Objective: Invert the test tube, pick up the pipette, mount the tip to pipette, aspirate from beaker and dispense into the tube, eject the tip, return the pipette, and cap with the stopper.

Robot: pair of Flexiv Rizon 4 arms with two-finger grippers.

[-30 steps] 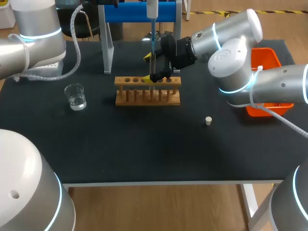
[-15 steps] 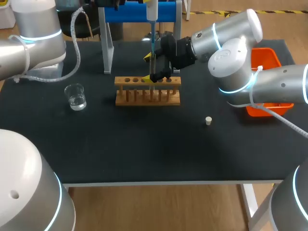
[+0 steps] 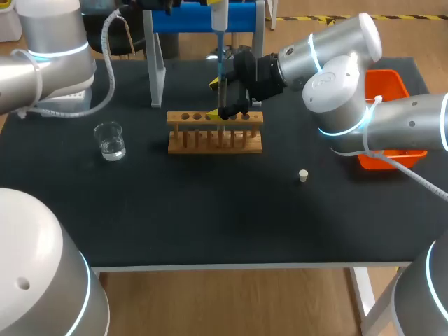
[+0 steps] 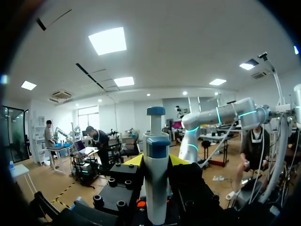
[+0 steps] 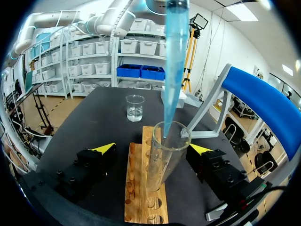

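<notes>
**Head view.** Black worktop (image 3: 210,210). Wooden rack (image 3: 215,133) at mid-worktop. Test tube (image 3: 223,94) rises from the rack, inside the right pincer (image 3: 215,99). Pipette (image 3: 220,42) hangs upright above the tube, its blue tip pointing down into it. Beaker (image 3: 110,141) with clear liquid, well left of the rack. Stopper (image 3: 303,176) lies loose to the right, untouched.

**Left wrist view.** Left pincer (image 4: 156,160) clasps the pipette body narrowly between its yellow ends.

**Right wrist view.** Tip (image 5: 173,70) sits just inside the tube mouth. The right pincer stands wide to both sides, with one finger clear of the glass.

**Change.** The pipette has shifted slightly left and down over the last second, and the tip stays in the mouth. Judged to be dispensing in hand. Ejecting the tip, returning the pipette and capping are outstanding.
</notes>
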